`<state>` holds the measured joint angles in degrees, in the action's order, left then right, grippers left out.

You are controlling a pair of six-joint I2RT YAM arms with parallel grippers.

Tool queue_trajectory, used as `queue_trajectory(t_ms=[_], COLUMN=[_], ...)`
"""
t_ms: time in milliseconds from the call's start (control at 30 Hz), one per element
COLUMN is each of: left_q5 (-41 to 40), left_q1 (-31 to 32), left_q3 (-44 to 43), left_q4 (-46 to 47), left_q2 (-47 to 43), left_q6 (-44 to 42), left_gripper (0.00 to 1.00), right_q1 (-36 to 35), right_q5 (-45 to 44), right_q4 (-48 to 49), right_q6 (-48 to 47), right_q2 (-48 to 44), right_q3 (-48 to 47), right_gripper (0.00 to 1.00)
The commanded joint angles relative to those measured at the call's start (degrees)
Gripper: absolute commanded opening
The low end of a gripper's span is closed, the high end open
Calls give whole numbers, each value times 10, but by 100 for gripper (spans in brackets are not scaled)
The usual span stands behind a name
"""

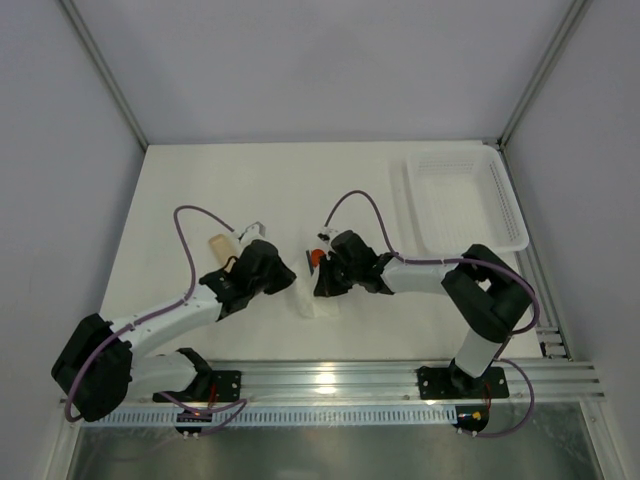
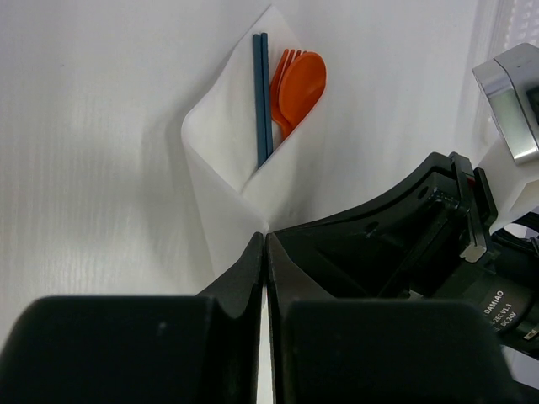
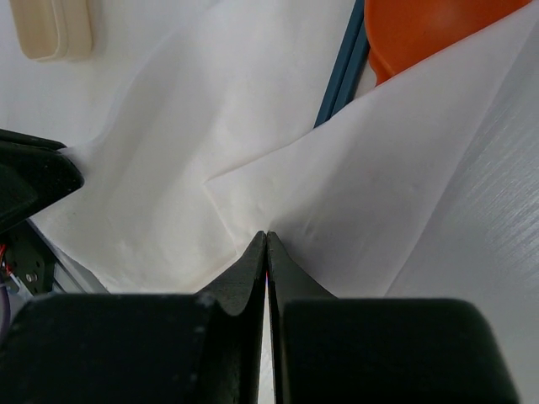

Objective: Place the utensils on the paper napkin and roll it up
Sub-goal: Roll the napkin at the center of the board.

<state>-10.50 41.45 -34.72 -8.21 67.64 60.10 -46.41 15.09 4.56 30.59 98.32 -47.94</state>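
Counter [image 1: 250,180] carries the paper napkin [image 2: 223,135], folded into a loose pocket. It could spring open or tear if either claw drags it. Both pinched shut, the left claw [image 2: 265,240] and the right claw [image 3: 266,240] meet its lower corner and flap edge. The utensils [image 2: 301,80] poke from the pocket, beyond the tips.

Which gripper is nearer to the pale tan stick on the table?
Left. The left gripper is just right of the tan stick; the right gripper is farther right, at the napkin.
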Motion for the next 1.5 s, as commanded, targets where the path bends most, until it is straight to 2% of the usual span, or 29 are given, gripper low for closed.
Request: queue_trajectory(t_ms=[0,567,1167,1467], left_q5=[-13,15,-27,-51], left_q1=[3,18,63,76], left_q3=[-25,-82,-76,-103], left_q4=[4,43,34,16], left_q2=[-1,38,22,36], left_q6=[3,-26,-3,29], left_gripper=[0,0,0,0], right_q1=[-3,-3,-3,-2], right_q5=[-33,-57,-59,-52], right_q4=[7,-17,-18,-14], right_q6=[6,25,48,54], right_q2=[5,49,78,83], right_q3=[-7,-16,-17,-15], right_gripper=[4,4,4,4])
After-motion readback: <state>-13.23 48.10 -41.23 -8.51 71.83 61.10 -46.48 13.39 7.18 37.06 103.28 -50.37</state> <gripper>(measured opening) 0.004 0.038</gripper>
